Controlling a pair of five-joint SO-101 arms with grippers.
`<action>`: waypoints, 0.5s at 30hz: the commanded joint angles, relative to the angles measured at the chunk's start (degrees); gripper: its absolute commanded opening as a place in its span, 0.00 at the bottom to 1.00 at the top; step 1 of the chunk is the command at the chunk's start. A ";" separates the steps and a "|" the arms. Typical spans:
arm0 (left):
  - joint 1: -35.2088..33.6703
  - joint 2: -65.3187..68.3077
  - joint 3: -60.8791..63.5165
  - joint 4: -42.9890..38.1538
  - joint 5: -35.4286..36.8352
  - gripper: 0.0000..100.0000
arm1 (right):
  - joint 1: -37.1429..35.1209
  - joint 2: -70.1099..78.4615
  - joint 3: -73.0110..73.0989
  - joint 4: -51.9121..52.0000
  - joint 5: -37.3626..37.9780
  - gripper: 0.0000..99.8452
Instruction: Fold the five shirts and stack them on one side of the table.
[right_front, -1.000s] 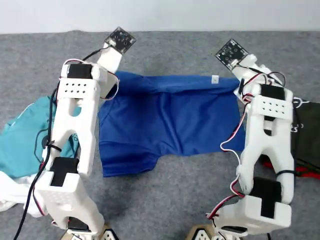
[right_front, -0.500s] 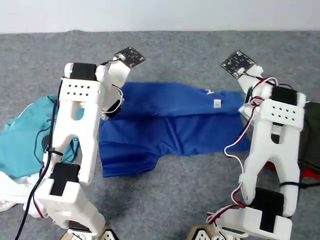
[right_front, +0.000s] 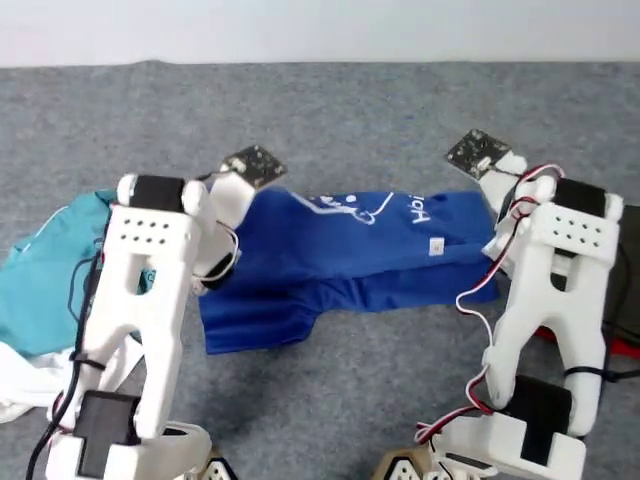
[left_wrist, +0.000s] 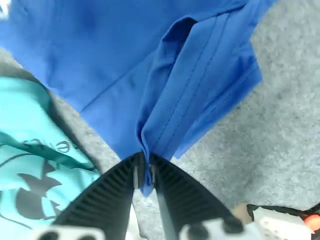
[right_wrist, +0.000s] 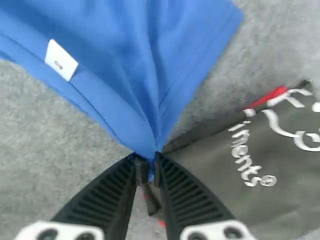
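Left gripper (left_wrist: 143, 172) and right gripper (right_wrist: 147, 167), both clamping the blue shirt (right_front: 350, 250), are dragging its far edge back over itself; first fold going, nothing's getting stacked yet.

- White script print (right_front: 352, 205) across blue shirt (right_front: 330, 262): too blurred to read.
- Small white sewn label (right_wrist: 61, 66) on same shirt: tiny marks, illegible.
- White lettering (right_wrist: 250, 161) on dark shirt (right_wrist: 292, 202).
- Dark graphic with letters (left_wrist: 31, 196) on teal shirt (left_wrist: 25, 122), partly cropped.
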 joint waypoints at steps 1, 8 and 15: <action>0.00 -2.81 3.38 -2.73 -0.70 0.01 | 0.66 -3.03 2.55 -3.03 0.53 0.01; 0.00 -2.81 5.32 -3.52 -0.53 0.01 | 0.75 -3.47 6.33 -4.00 0.53 0.01; -0.09 -3.34 4.00 0.53 -0.53 0.11 | 1.80 -5.49 4.66 0.48 0.53 0.10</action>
